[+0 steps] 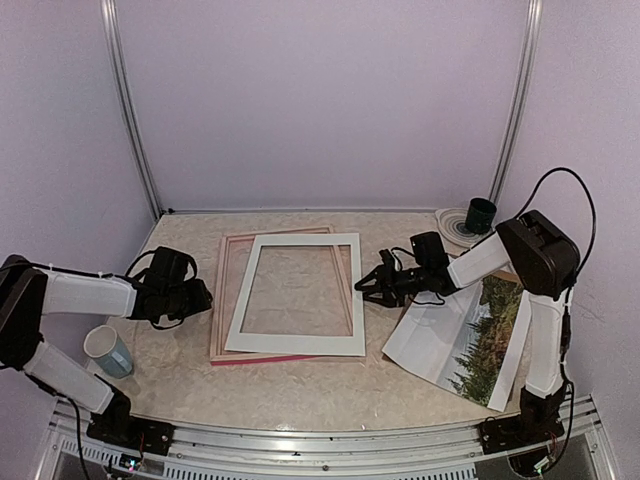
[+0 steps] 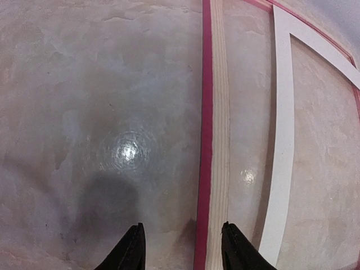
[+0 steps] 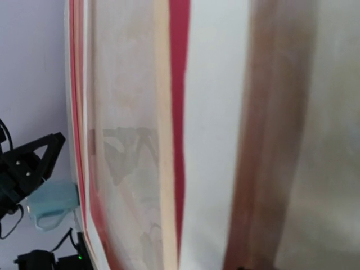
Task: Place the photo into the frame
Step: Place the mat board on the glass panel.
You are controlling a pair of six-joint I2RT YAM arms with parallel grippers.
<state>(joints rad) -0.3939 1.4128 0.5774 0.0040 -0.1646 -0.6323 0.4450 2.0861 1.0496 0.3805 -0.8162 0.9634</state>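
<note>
The frame (image 1: pixel 218 300) lies flat at the table's middle, pale wood back up, with a pink-red edge (image 2: pixel 206 140). A white mat border (image 1: pixel 300 345) rests on it, slightly askew. The photo (image 1: pixel 482 345), trees and pale sky, lies at the right under my right arm. My left gripper (image 1: pixel 205 297) hovers at the frame's left rail, open (image 2: pixel 183 247), with the rail passing between its fingertips, close to the right one. My right gripper (image 1: pixel 364 291) is at the mat's right edge. Its fingers do not show in the blurred right wrist view, which looks across the mat (image 3: pixel 214 112) and frame (image 3: pixel 179 112).
A light blue cup (image 1: pixel 108 352) stands at the near left beside my left arm. A dark green cup (image 1: pixel 481 213) sits on a plate (image 1: pixel 452 230) at the back right. Walls close the table in behind and on both sides.
</note>
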